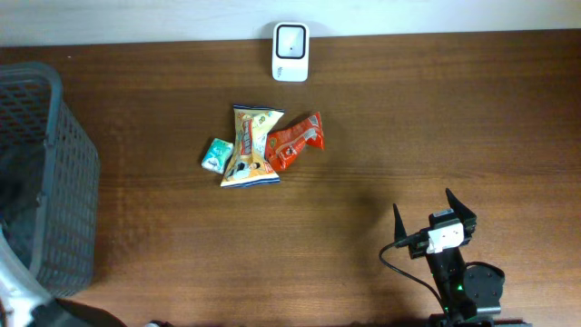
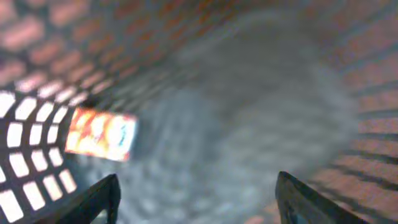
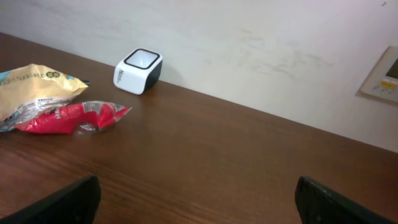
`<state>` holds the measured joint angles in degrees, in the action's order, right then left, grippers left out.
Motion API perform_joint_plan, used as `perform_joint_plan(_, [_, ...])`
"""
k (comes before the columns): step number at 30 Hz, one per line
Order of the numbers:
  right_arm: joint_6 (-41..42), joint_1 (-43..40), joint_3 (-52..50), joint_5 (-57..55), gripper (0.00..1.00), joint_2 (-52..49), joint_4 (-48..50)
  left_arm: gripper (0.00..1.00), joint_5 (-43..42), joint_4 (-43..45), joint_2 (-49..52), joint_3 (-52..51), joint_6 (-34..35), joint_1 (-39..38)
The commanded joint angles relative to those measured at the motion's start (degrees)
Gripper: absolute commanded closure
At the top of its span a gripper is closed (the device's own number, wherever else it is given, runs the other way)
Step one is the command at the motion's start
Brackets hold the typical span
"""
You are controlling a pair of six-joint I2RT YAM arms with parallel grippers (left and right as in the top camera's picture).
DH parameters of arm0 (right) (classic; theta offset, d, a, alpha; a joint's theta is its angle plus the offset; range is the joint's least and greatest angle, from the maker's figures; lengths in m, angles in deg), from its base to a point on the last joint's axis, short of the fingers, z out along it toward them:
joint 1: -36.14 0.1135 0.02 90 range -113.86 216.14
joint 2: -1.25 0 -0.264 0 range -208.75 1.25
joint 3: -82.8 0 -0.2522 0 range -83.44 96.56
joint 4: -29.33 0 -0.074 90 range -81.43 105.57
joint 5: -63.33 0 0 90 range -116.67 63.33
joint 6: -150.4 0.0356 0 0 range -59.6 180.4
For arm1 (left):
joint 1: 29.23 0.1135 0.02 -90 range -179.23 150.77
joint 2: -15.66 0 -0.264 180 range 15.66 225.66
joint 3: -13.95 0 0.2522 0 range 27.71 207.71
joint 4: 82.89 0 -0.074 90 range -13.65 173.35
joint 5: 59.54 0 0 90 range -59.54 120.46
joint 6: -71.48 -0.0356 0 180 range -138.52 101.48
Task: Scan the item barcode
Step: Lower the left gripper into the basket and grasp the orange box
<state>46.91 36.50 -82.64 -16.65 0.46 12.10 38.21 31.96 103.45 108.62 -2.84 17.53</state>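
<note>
At far left, mesh basket [image 1: 68, 182]: it stood at the left edge of the table [image 1: 381, 127], well apart from the pile.
Left claw [image 2: 199, 208]: I held it released inside the basket, fingers spread wide with nothing between them; the view was badly blurred.
Orange packet [image 2: 99, 134]: it appeared to lie on the basket floor against the mesh wall, clear of my fingers, its print unreadable.
Step in hand: I judged this the start of a pick-up, my open left claw reaching into the basket.
Teal packet [image 1: 216, 154]: small, touching the left edge of the yellow bag.
Yellow snack bag [image 1: 251, 147]: a crinkled pouch at mid-table, printed face up, one end pointing toward the scanner; no barcode showed.
Red packet [image 1: 295, 141]: slim, creased and glossy, tilted, its lower end against the yellow bag's right side.
Barcode scanner [image 1: 290, 41]: a white cube with a dark-rimmed window on top, at the table's back edge, apart from the pile.
Right claw [image 1: 424, 207]: I held it fully released and empty at front right, well apart from every packet.
Next move: I reckoned it called for lowering my left claw further into the basket, closing it on a packet there so the slick film would not slip, and turning its barcode, likely on the underside, to the scanner window.
</note>
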Motion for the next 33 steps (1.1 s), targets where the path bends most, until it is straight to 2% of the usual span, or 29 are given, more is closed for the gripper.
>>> perform_joint_plan(1, [0.4,0.1,-0.5,-0.1,0.01,0.4,-0.2,0.26,5.0,4.3,0.8,-8.2,1.1,2.3])
perform_joint_plan(7, [0.4,0.1,-0.5,-0.1,0.01,0.4,-0.2,0.23,11.6,12.2,2.3,-16.7,3.3,5.7])
perform_joint_plan(9, [0.4,0.1,-0.5,-0.1,0.01,0.4,-0.2,0.14,11.6,14.9,3.8,-17.8,0.0,6.9])
perform_joint_plan(11, [0.4,0.1,-0.5,-0.1,0.01,0.4,-0.2,0.12,11.6,16.1,5.9,-17.9,-2.8,7.5])
perform_joint_plan(16, [0.4,0.1,-0.5,-0.1,0.01,0.4,-0.2,0.12,11.6,20.8,12.4,-17.9,-9.4,7.8])
perform_joint_plan(25, [0.4,0.1,-0.5,-0.1,0.01,0.4,-0.2,0.16,14.6,22.9,17.4,-17.9,-9.6,7.9])
perform_joint_plan(27, [0.4,0.1,-0.5,-0.1,0.01,0.4,-0.2,0.31,14.6,22.9,18.3,-17.9,-9.6,8.0])
perform_joint_plan(28, [0.4,0.1,-0.5,-0.1,0.01,0.4,-0.2,0.46,14.6,23.1,18.6,-17.9,-9.6,8.0])
perform_joint_plan(29, [0.4,0.1,-0.5,-0.1,0.01,0.4,-0.2,0.75,14.6,23.3,18.7,-17.9,-9.6,8.0])
perform_joint_plan(30, [0.4,0.1,-0.5,-0.1,0.01,0.4,-0.2,0.92,14.6,23.4,18.7,-17.9,-9.6,8.0])
perform_joint_plan(31, [0.4,0.1,-0.5,-0.1,0.01,0.4,-0.2,0.98,14.6,23.6,18.7,-17.9,-9.6,8.0])
perform_joint_plan(33, [0.4,0.1,-0.5,-0.1,0.01,0.4,-0.2,1.0,14.5,23.5,18.7,-17.6,-9.6,7.9])
